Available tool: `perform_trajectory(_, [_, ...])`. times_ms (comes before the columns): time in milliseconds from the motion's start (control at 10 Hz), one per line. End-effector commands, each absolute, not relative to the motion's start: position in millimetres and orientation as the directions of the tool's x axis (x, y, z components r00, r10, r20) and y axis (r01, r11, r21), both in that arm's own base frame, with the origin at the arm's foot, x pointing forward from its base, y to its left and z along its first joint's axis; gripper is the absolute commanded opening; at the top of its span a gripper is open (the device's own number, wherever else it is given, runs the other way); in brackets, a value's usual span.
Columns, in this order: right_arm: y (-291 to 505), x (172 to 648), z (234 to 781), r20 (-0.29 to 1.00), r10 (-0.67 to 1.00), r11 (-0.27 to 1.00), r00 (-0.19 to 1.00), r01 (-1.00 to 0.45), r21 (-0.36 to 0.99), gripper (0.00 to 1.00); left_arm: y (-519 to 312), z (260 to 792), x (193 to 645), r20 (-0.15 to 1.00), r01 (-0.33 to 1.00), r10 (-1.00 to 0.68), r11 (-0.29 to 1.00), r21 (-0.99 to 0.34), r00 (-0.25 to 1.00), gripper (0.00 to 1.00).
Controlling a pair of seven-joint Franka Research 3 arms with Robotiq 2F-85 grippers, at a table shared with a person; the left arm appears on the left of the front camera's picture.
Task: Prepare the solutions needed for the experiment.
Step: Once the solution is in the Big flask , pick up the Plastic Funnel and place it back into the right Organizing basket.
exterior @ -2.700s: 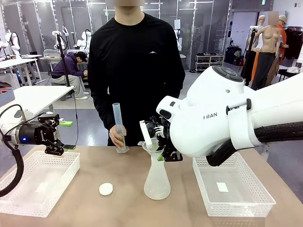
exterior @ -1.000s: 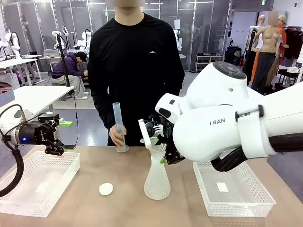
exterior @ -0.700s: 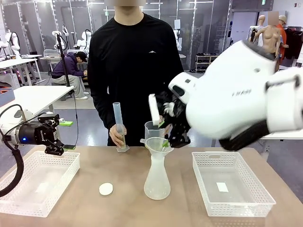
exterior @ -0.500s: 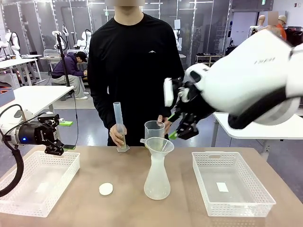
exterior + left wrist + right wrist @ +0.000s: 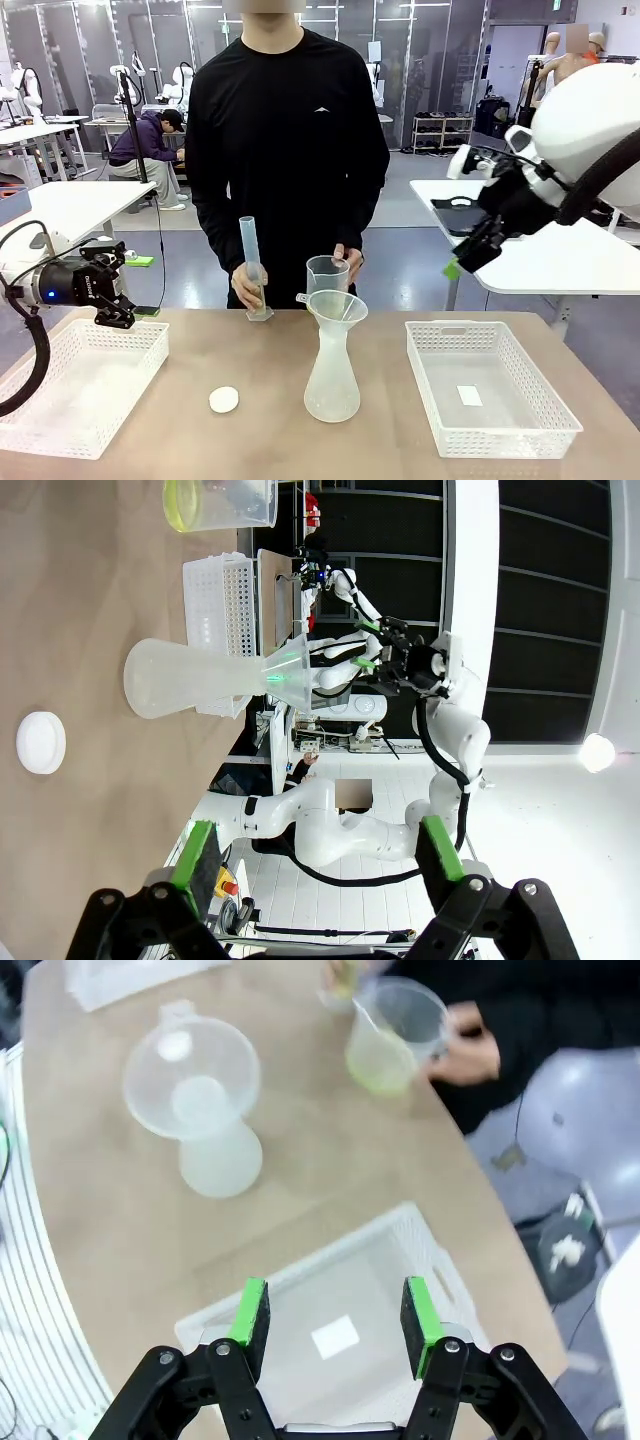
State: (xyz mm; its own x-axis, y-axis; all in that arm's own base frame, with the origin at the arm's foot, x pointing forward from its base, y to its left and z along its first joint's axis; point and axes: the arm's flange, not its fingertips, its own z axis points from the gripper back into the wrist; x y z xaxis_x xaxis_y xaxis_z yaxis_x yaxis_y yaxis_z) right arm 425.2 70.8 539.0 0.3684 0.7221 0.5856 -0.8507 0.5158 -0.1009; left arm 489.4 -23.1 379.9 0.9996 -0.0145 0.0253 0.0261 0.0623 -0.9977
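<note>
The solutions show as a shallow pale yellow-green layer (image 5: 372, 1068) in a clear beaker (image 5: 327, 274), also at the top of the left wrist view (image 5: 186, 504). A person's hand (image 5: 466, 1052) holds that beaker behind the funnel (image 5: 336, 307), which sits in a frosted flask (image 5: 332, 372). The person's other hand steadies a tall measuring cylinder (image 5: 250, 262). My right gripper (image 5: 458, 262) hangs high at the right, open and empty (image 5: 330, 1310), over the right basket. My left gripper (image 5: 118, 310) is open (image 5: 315, 850) above the left basket's far rim.
A white basket (image 5: 40, 420) stands at the front left and another (image 5: 520, 425) at the front right with a small white slip in it. A small white round disc (image 5: 224, 399) lies on the table left of the flask.
My right arm has pulled away from the funnel, swinging up and to the right. The beaker stays upright behind the funnel in the person's hand. The left arm has not moved.
</note>
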Motion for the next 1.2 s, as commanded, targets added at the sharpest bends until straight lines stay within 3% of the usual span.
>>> perform_trajectory(0, [65.4, 424.8, 532.5, 0.558, 0.667, 0.597, 0.493, -0.802, -0.005, 0.67, -23.2, 381.5, 489.6, 0.026, 0.027, -0.012, 0.058, -0.998, 1.000, 1.00])
perform_trajectory(400, [35.8, 427.5, 481.7, 0.569, 0.520, 0.579, 0.637, -0.753, 0.314, 0.67, -23.2, 381.5, 489.6, 0.026, 0.027, -0.012, 0.058, -0.998, 1.000, 1.00])
perform_trajectory(500, [35.5, 427.6, 473.3, 0.507, 0.586, 0.614, 0.632, -0.755, 0.232, 0.67, -23.2, 381.5, 489.6, 0.026, 0.027, -0.012, 0.058, -0.998, 1.000, 1.00])
perform_trajectory(600, [41.2, 422.4, 486.2, 0.557, 0.566, 0.588, 0.608, -0.771, 0.244, 0.67, -23.2, 381.5, 489.6, 0.026, 0.027, -0.012, 0.058, -0.998, 1.000, 1.00])
perform_trajectory(1000, [40.3, 424.4, 482.6, 0.542, 0.569, 0.597, 0.619, -0.764, 0.245, 0.67, -23.2, 381.5, 489.6, 0.026, 0.027, -0.012, 0.058, -0.998, 1.000, 1.00])
perform_trajectory(1100, [45.3, 439.8, 475.9, 0.495, 0.492, 0.610, 0.716, -0.689, 0.391, 0.67, -23.2, 381.5, 489.6, 0.026, 0.027, -0.012, 0.058, -0.998, 1.000, 1.00])
